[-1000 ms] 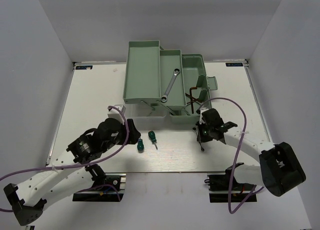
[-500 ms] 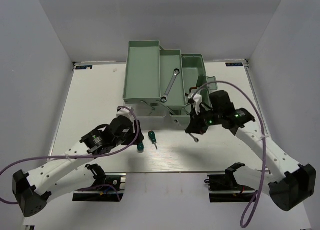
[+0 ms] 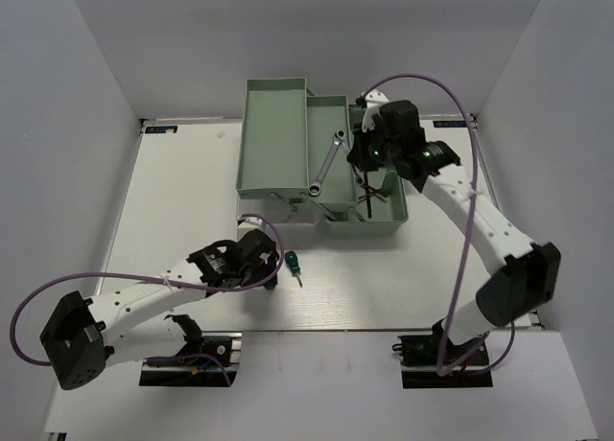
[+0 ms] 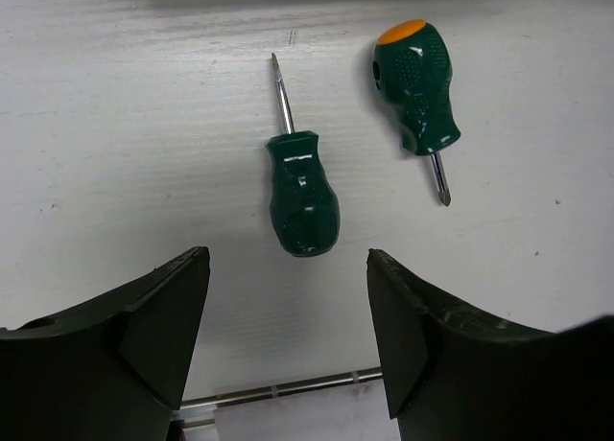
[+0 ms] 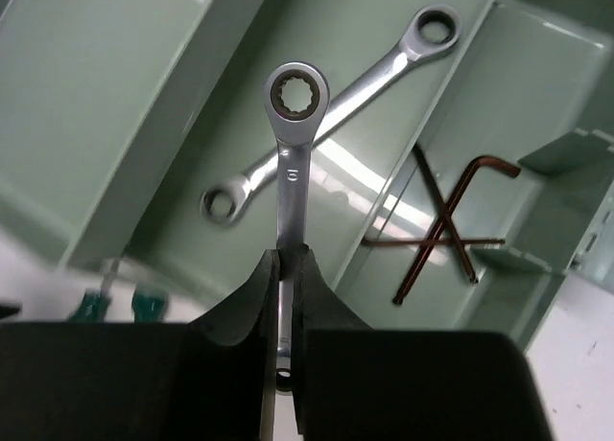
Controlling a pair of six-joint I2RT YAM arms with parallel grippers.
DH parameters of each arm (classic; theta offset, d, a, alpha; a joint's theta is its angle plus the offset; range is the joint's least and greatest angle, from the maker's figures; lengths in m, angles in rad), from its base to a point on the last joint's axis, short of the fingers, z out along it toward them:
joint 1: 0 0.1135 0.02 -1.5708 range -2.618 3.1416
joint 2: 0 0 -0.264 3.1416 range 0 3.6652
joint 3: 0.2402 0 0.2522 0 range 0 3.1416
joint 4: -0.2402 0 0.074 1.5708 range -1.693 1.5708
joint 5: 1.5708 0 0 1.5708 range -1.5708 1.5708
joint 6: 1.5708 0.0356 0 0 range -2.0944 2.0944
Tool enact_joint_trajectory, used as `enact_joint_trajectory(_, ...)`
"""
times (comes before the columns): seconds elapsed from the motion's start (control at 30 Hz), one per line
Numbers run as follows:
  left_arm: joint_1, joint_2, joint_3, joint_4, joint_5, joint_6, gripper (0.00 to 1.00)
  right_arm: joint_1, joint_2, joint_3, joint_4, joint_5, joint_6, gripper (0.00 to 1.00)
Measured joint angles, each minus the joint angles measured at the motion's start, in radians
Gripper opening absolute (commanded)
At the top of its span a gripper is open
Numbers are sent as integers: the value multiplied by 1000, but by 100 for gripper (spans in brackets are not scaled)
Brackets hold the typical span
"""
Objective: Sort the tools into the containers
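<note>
White table (image 3: 173, 201), left end effector (image 4: 288, 268) wide above screwdrivers (image 4: 302, 197), right end effector (image 5: 286, 259) gripping wrench (image 5: 293, 125)

Left fingers (image 4: 144, 336) spread low, right fingers (image 5: 245, 312) pinched, arm outstretched

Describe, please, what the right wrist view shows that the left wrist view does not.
Only the right wrist view: a silver wrench clamped between the right fingers above the toolbox, a second wrench lying in a tray, and crossed hex keys in the next compartment.
Only the left wrist view: the open left fingers and the orange cap on one handle.
Both: the orange-capped screwdriver and the plain green screwdriver on the table, only blurred green shapes in the right wrist view.
</note>
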Motion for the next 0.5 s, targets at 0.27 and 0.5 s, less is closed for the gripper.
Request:
enact_joint_trajectory(0.27, -14, 82, -1, 39, -34, -35, 74, -6, 344, 292, 45, 65, 160, 26)
enact_joint_trajectory(0.5, -23, 184, -1, 72, -77, -72, 69, -10, 430, 302, 31, 22, 198, 63)
